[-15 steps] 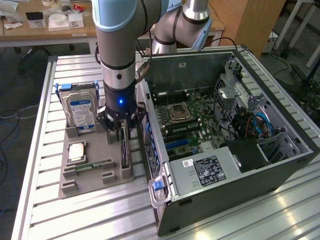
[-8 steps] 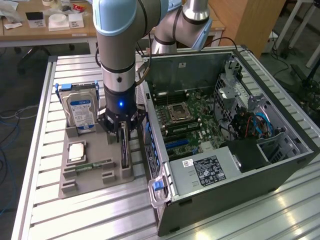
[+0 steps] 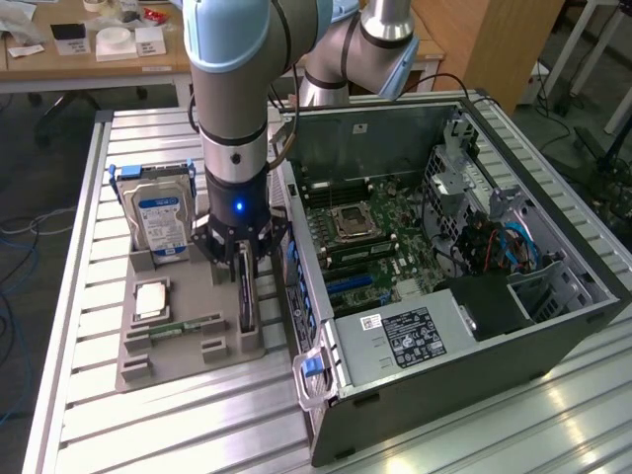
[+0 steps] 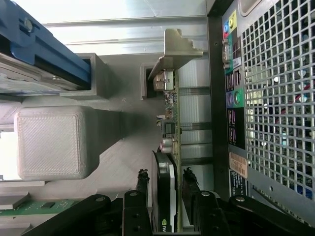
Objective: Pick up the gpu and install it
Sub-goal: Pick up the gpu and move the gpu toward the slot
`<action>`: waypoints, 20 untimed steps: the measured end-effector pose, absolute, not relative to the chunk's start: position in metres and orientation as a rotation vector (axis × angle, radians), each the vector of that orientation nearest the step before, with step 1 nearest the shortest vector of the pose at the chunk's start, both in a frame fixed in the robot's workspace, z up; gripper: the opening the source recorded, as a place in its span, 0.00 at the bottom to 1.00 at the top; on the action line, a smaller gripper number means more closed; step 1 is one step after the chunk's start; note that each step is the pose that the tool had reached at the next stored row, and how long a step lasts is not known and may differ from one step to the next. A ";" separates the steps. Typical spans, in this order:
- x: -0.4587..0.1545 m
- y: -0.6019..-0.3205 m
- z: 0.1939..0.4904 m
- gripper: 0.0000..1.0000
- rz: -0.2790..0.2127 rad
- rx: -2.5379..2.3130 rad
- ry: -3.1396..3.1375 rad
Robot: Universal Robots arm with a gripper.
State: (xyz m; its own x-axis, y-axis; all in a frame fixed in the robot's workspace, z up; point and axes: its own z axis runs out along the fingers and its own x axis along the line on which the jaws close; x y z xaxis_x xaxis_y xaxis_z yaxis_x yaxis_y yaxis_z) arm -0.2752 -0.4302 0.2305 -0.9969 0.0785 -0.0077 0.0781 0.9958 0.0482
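Plainly the gpu (image 3: 246, 301) is light and stiff but fragile. It stands on edge in a slot of the grey holder (image 3: 188, 348) on the surface (image 3: 89, 296), just beside the open computer case (image 3: 553, 331), and is best taken by its flat faces near the upper edge. The arm (image 3: 232, 89) hangs straight down over it, with the end effector (image 4: 165, 173) at middling width, open around the card, which is not yet lifted.

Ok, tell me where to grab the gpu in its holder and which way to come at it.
Take the gpu by its upper long edge, mid-length, pinching across its flat faces. Come straight down: it stands on edge in a slot of the gray holder, the computer case close beside it, its metal bracket at one end. The gripper hangs right over that edge.
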 end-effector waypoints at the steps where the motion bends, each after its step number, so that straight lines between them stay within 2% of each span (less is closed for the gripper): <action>1: -0.275 -0.430 0.230 0.42 0.074 0.123 3.129; 13: -0.275 -0.430 0.230 0.42 0.075 0.123 3.129; 16: -0.275 -0.430 0.230 0.40 0.075 0.123 3.129; 17: -0.275 -0.430 0.230 0.33 0.075 0.123 3.129; 20: -0.275 -0.430 0.230 0.33 0.075 0.123 3.129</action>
